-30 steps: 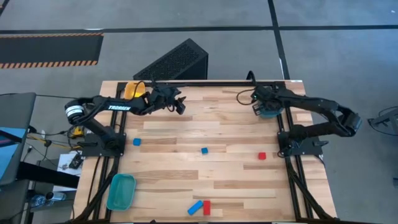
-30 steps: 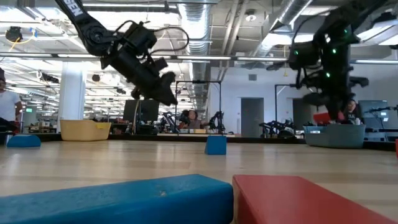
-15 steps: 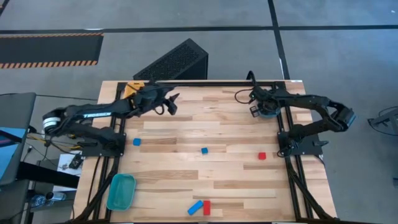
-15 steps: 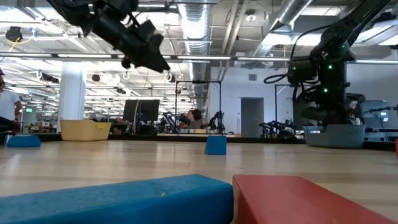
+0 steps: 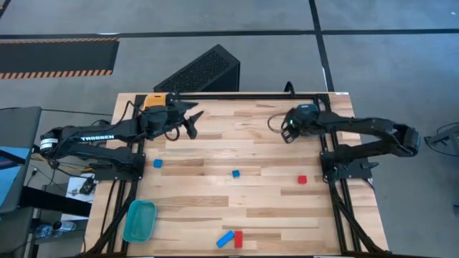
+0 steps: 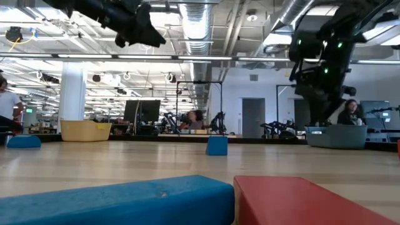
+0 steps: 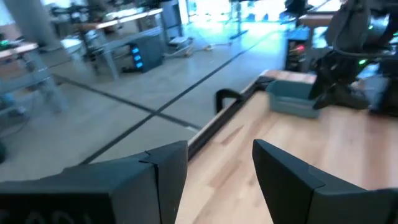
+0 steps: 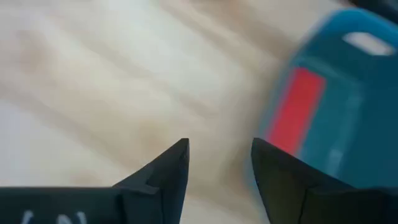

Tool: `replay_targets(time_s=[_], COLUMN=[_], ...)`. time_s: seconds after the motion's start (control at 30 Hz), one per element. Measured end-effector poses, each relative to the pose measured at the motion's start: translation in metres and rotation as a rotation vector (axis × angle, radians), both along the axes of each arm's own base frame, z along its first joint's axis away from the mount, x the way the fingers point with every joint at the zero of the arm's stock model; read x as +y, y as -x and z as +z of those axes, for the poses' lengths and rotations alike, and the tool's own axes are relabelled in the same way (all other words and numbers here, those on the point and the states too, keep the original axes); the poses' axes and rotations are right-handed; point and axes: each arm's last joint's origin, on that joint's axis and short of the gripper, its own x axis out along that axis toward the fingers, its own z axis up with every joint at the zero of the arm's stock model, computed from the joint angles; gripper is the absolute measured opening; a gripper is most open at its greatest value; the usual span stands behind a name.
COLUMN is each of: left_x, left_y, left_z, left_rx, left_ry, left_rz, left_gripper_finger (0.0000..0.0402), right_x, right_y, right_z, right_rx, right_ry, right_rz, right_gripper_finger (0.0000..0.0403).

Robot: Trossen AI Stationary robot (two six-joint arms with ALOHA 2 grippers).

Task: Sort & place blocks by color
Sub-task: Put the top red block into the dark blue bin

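Pale wooden plank table [image 5: 215,208], seen from above, both dark arms over its far half.

Left gripper [image 5: 192,123]: above the far left part of the table, beside the yellow oblong tray [image 5: 153,102] at the far left corner. Fingers [image 7: 163,177] spread with a clear gap, nothing between them.

Right gripper [image 5: 285,133]: over the far right part of the table, just beside the teal oblong tray [image 8: 348,118] at the far right edge. In the right wrist view the fingers [image 8: 168,171] stand apart and empty above bare wood.

Blocks:
- 1 red bar block [image 8: 298,111] lying inside the far right teal tray, visible in the right wrist view, though blurred.
- 1 small blue cube [image 5: 158,163] on the left side of the table, mid-depth.
- 1 small blue cube [image 5: 235,173] near the table's centre.
- 1 small red cube [image 5: 302,179] on the right side, well apart from the centre cube.
- 1 blue bar block [image 5: 225,239] and 1 red bar block [image 5: 238,239] at the near edge, side by side and apparently touching; both fill the foreground of the low view.

A second teal oblong tray [image 5: 139,220] sits at the near left corner. A black perforated box [image 5: 201,72] lies on the floor beyond the far edge.
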Motion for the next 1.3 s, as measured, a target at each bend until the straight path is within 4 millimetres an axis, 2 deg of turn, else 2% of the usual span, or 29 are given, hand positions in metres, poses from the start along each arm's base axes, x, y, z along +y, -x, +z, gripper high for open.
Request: replay_targets(time_s=[0.17, 0.27, 0.53, 0.73, 0.8, 0.9, 1.0, 1.17, 1.3], left_x=[-0.022, -0.029, -0.030, -0.027, -0.025, -0.025, -0.026, -0.028, -0.028], left_y=[-0.001, -0.003, -0.015, -0.039, -0.049, -0.061, -0.070, -0.076, -0.077], left_z=[0.004, 0.005, -0.006, -0.024, -0.027, -0.023, -0.018, -0.009, -0.006], left_rx=[0.002, 0.015, 0.104, 0.183, 0.143, 0.012, -0.044, 0.017, 0.068], left_ry=[-0.038, -0.070, -0.131, -0.242, -0.265, -0.283, -0.291, -0.288, -0.308], left_rz=[-0.108, -0.150, -0.175, -0.206, -0.202, -0.192, -0.248, -0.362, -0.384], left_gripper_finger=[0.0174, 0.0174, 0.0174, 0.0174, 0.0174, 0.0174, 0.0174, 0.0174, 0.0174], right_x=[0.047, 0.075, 0.130, 0.150, 0.157, 0.167, 0.174, 0.181, 0.184], right_y=[-0.012, -0.013, 0.003, 0.015, 0.018, 0.020, 0.021, 0.016, 0.011], right_z=[0.007, 0.007, 0.003, 0.002, 0.002, 0.000, -0.004, -0.017, -0.030], right_rx=[-0.107, -0.137, -0.064, 0.016, 0.041, 0.079, 0.122, 0.230, 0.341], right_ry=[-0.036, -0.128, -0.371, -0.454, -0.485, -0.482, -0.437, -0.382, -0.348], right_rz=[0.090, 0.113, 0.115, 0.141, 0.198, 0.328, 0.439, 0.568, 0.666], right_gripper_finger=[0.0167, 0.0153, 0.0145, 0.0155, 0.0160, 0.0174, 0.0198, 0.0251, 0.0281])
